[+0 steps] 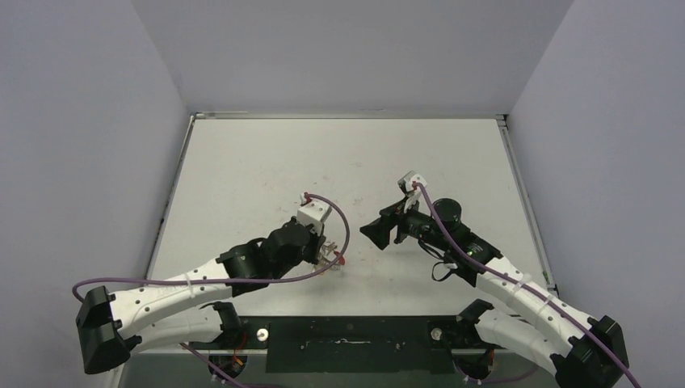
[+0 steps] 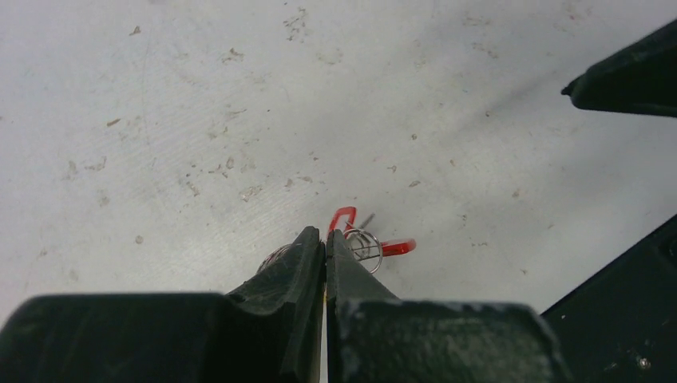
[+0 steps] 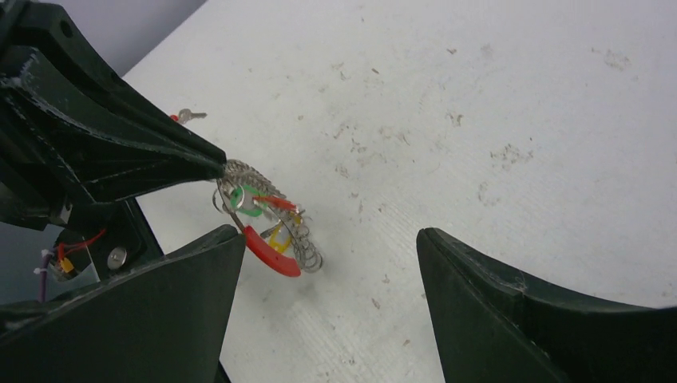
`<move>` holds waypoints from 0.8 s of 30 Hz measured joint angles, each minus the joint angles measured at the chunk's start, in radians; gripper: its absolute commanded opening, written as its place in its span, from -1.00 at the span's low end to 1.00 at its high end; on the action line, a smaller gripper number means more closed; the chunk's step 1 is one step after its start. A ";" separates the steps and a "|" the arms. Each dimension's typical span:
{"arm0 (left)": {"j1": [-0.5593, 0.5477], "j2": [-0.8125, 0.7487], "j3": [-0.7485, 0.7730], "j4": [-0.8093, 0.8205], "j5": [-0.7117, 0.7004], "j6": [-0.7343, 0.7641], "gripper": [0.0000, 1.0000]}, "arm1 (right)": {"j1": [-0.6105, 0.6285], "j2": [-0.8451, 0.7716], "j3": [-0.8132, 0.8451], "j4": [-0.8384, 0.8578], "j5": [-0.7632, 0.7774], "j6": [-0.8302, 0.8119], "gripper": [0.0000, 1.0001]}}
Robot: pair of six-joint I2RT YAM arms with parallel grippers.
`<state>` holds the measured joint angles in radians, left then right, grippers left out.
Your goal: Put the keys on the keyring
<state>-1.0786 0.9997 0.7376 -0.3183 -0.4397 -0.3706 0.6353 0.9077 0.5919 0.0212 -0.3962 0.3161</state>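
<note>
The left claw (image 2: 326,238) is almost shut; its two fingers are close together with just a small gap between them; right at the tips it pinches the ring (image 3: 307,243). The ring is thin silver wire, and it looks like a little curly spring; it hangs out from the claw tips, down toward the table (image 1: 339,153). I cannot tell if the bottom of the ring touches the table or hangs just over it.

A red plastic piece (image 3: 271,251) sits on the low side of the ring; a green tag (image 3: 252,204) is up near the claw tips; a yellow tag (image 3: 279,234) is in the middle of the wire. The keys themselves are too small and tangled to pick out there.

One little silver key (image 3: 190,116) lies flat on the table by itself, on the other side of the left claw from the ring; a bit of red shows at its end.

The right claw (image 1: 373,236) is wide open; its two black fingers stand far apart and hold nothing. It points at the ring from the side; the ring is just in front of its left finger (image 3: 160,303); the finger and the ring are close, but they are not touching.
</note>
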 measured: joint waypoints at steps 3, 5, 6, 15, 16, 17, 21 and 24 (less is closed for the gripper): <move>0.000 -0.060 -0.068 0.098 0.053 0.068 -1.00 | 0.000 -0.011 -0.013 0.063 -0.037 -0.019 0.59; -0.001 -0.089 -0.111 0.164 0.084 0.096 -1.00 | 0.000 -0.018 -0.026 0.108 -0.062 -0.025 0.57; -0.001 -0.101 -0.132 0.194 0.099 0.111 -1.00 | 0.000 -0.019 -0.038 0.143 -0.079 -0.027 0.56; -0.001 -0.177 -0.257 0.400 0.214 0.174 -1.00 | 0.009 0.001 -0.121 0.343 -0.174 -0.029 0.32; -0.001 -0.187 -0.269 0.424 0.229 0.177 -1.00 | 0.014 0.007 -0.125 0.360 -0.179 -0.029 0.27; -0.001 -0.196 -0.281 0.450 0.242 0.182 -1.00 | 0.019 0.012 -0.127 0.375 -0.182 -0.029 0.23; -0.001 -0.229 -0.324 0.545 0.280 0.195 -1.00 | 0.058 0.028 -0.135 0.406 -0.186 -0.043 0.08; -0.001 -0.237 -0.338 0.587 0.296 0.196 -1.00 | 0.098 0.046 -0.139 0.420 -0.179 -0.057 -0.02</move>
<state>-1.0794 0.7628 0.3992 0.2684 -0.1440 -0.1749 0.7330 0.9535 0.4530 0.4416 -0.5755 0.2588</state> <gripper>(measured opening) 0.014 0.533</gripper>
